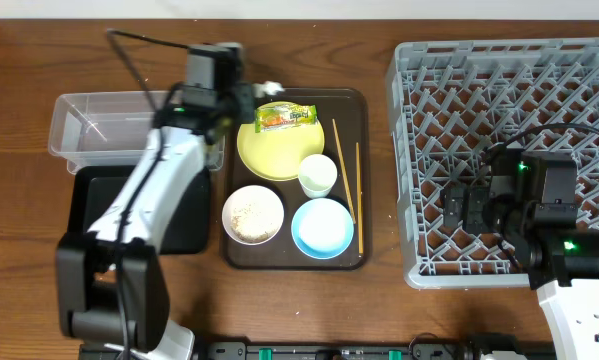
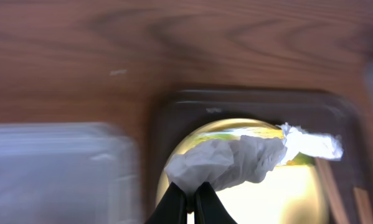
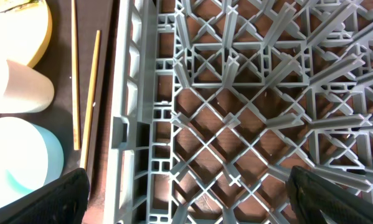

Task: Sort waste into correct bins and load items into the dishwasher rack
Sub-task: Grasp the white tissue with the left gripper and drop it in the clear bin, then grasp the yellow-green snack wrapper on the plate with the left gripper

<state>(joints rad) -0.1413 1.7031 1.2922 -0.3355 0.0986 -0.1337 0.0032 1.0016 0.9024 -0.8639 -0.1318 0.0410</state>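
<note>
My left gripper is shut on a crumpled white tissue, and the crinkly snack wrapper stretches over the far edge of the yellow plate. On the brown serving tray sit a white cup, a white bowl holding rice-like scraps, a light blue bowl and two chopsticks. My right gripper hangs open over the left part of the grey dishwasher rack, with nothing between its fingers.
The clear tub stands left of the serving tray, just beside my left gripper. The shallow black tray lies in front of the tub, partly under my left arm. The rack's wall runs close beside the chopsticks.
</note>
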